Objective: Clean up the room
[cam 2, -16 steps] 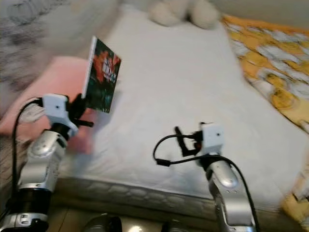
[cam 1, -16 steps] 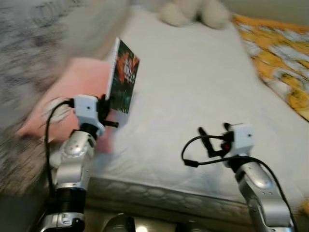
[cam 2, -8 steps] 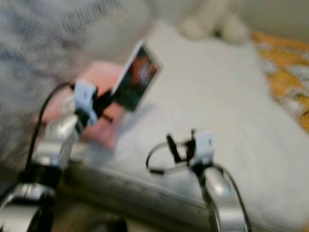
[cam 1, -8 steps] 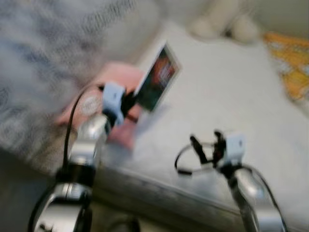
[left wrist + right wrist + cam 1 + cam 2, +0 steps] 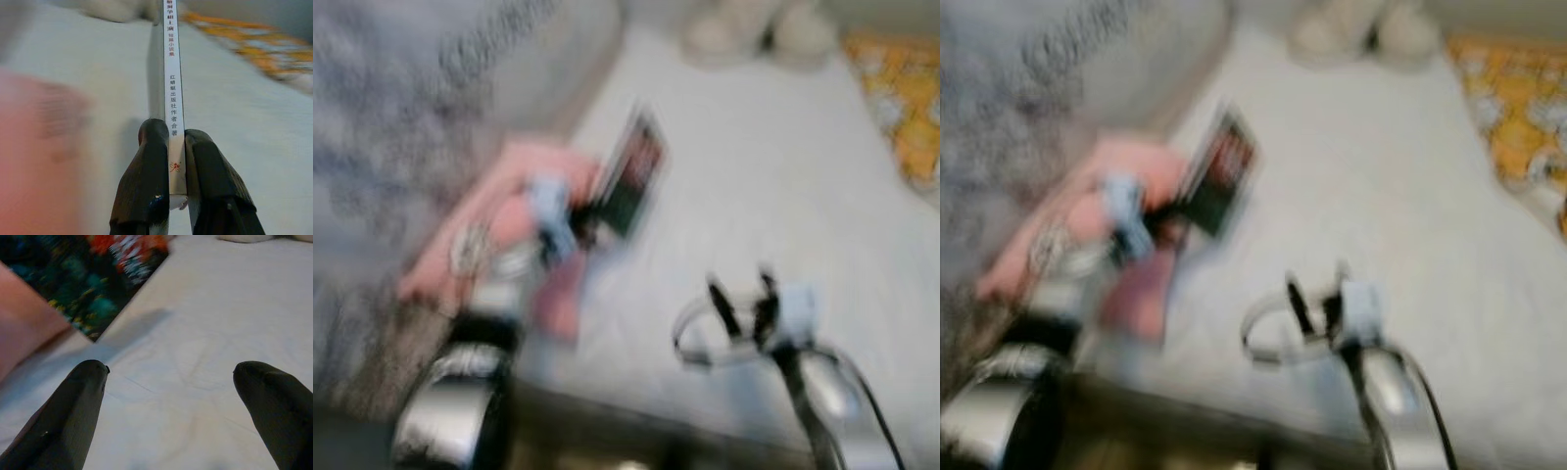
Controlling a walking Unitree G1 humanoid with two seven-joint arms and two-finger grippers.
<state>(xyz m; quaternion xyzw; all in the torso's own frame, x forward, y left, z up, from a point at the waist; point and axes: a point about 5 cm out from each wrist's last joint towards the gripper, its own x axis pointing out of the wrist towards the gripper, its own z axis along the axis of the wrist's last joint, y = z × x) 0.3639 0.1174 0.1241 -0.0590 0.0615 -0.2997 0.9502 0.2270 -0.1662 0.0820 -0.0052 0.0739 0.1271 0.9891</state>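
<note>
Book (image 5: 631, 181) is sitting up in the air above the white bed (image 5: 783, 186), and my left pincer (image 5: 582, 217) is gripping it by its lower end. Everything in the left eye view is smearing with blur. I am seeing a pink pillow (image 5: 499, 225) lying beside the book on the left part of the bed, a grey blanket (image 5: 421, 108) spreading beyond it, pale plush toys (image 5: 754, 29) resting at the far end, and an orange patterned cover (image 5: 901, 108) lying along the right side. My right pincer (image 5: 744, 294) is hovering over the sheet near the bed's front edge, well apart from the book.

From the left wrist, I am looking straight along the book's white spine (image 5: 173, 98), printed with dark characters; both black fingers (image 5: 146, 181) are pressing against it, one on each side, clenched tight.

From the right wrist, the two fingers (image 5: 73, 416) are standing wide apart, released, holding nothing, with the book's dark, red-flowered cover (image 5: 93, 279) showing ahead above the sheet.
</note>
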